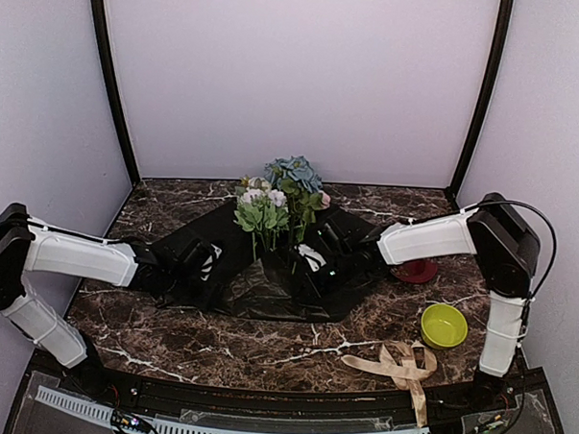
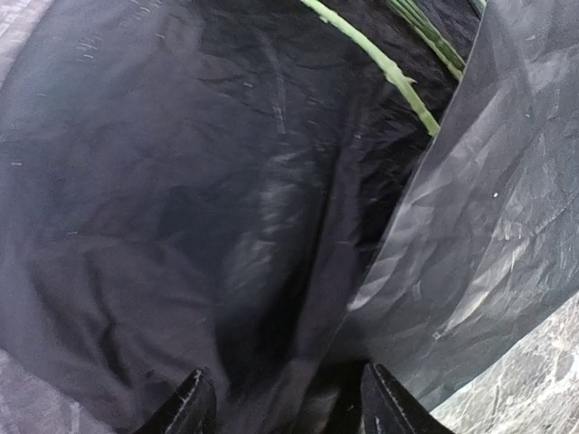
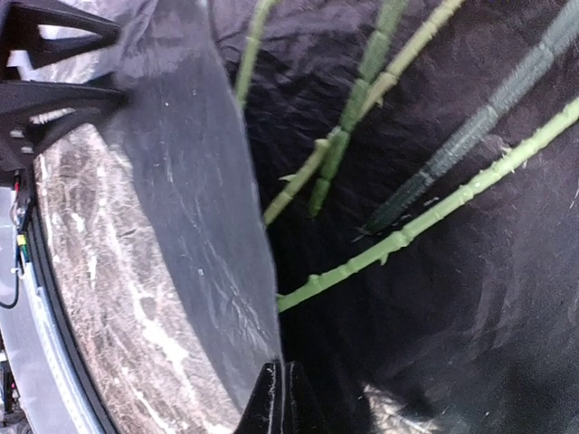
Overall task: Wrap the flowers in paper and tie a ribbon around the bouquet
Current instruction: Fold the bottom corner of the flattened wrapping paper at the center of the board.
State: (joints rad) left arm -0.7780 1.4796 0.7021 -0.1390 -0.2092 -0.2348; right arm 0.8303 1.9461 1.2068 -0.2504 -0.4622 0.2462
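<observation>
Overhead, flowers (image 1: 276, 202) lie on black paper (image 1: 267, 298) on the desk (image 1: 169, 337), with the ribbon (image 1: 398, 364) and green bowl (image 1: 443, 325) off right. Close up, the right claw (image 3: 280, 369) pinches the paper's lifted edge; the left claw (image 2: 286, 372) gapes astride a fold.

Blue-topped flowers (image 1: 276, 202) on crumpled black paper (image 1: 267, 295); tangled beige ribbon (image 1: 403, 366) well apart.

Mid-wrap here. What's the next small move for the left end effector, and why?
Probably close the left end effector on the paper. Its jaws stand open with the sheet bunched between them, while the right end effector, shut, seems to pinch the other flap beside the flowers. Gripping first lets that side fold over.
</observation>
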